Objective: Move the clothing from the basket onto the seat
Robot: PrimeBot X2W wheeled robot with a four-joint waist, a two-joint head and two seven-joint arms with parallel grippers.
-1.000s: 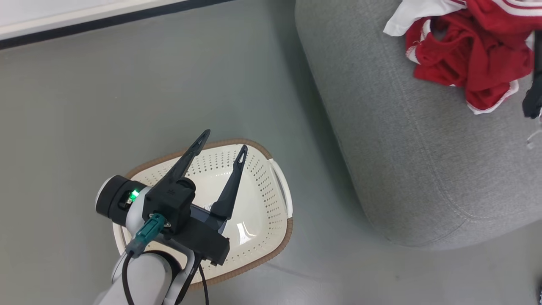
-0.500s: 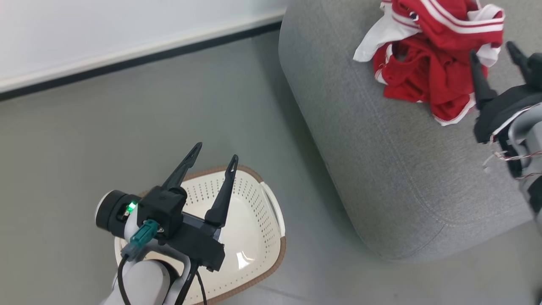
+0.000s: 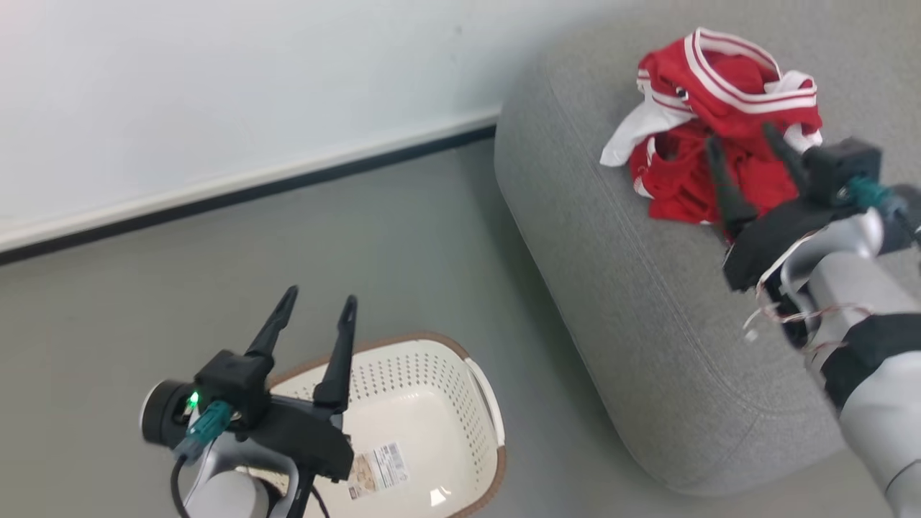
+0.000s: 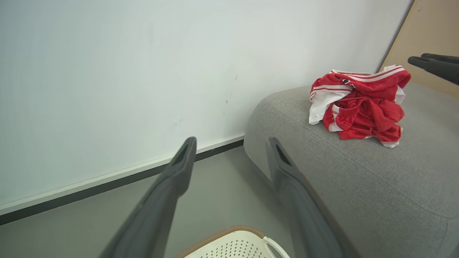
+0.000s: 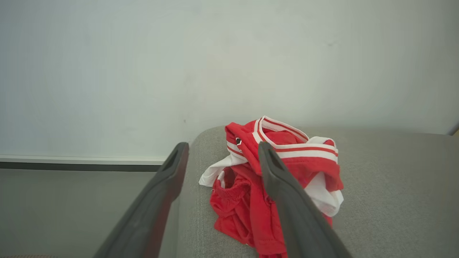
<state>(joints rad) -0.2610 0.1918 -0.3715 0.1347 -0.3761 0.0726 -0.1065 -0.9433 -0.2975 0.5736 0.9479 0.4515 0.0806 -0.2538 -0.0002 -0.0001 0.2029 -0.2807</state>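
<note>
The clothing (image 3: 727,79), a heap of red garments with white stripes and a white piece, lies on the grey seat (image 3: 647,302) near its far end. My right gripper (image 3: 741,137) hovers open just in front of the heap, with nothing between its fingers. The right wrist view shows the clothing (image 5: 251,208) beyond my open right gripper (image 5: 222,147), resting on the seat (image 5: 394,197). The cream basket (image 3: 432,403) with its brown rim stands on the floor, holding only a label sticker. My left gripper (image 3: 321,296) is open above its far-left rim. From the left wrist I see the clothing (image 4: 358,107) and the basket (image 4: 233,247).
A white wall with a dark baseboard (image 3: 252,191) runs behind the grey floor (image 3: 360,237). The floor strip between basket and seat is narrow. A tan panel (image 4: 430,36) stands behind the seat's far end.
The head camera has tilted up, so the whole picture has shifted. My right gripper has opened wide and come into view in front of the heap. The clothing stays on the seat.
</note>
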